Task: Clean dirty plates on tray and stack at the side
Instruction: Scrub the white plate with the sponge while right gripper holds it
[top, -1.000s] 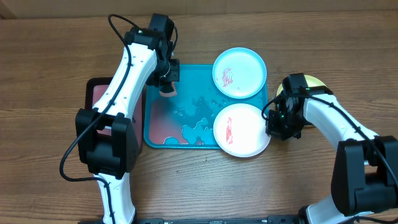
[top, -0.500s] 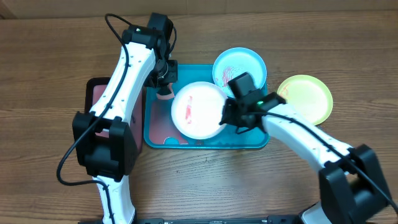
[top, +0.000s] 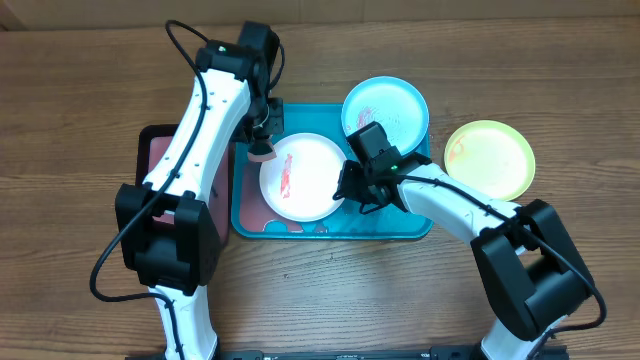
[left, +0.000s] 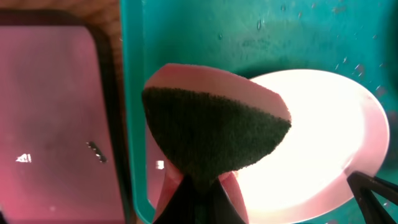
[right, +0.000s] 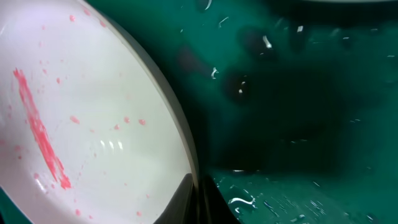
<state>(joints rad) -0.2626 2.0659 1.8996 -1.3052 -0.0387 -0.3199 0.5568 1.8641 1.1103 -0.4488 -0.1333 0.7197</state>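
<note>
The left arm is stretched from the near left up to the far-left corner of the tray (top: 400, 222), with the wrist bent downward. The left gripper (top: 262, 147) is clamped on a sponge (left: 211, 134), held at the far-left rim of the white plate (top: 305, 178); whether they touch cannot be told. The right arm is reached leftward over the tray, and the right gripper (top: 349, 190) is closed on the white plate's right rim. That plate lies on the tray's left half, marked by a red smear (right: 37, 130). The blue plate (top: 386, 112) is set at the tray's far-right corner, overlapping its rim. The green plate (top: 490, 158) lies on the table (top: 80, 100), right of the tray. A pink tray (top: 160, 152) is partly hidden under the left arm
</note>
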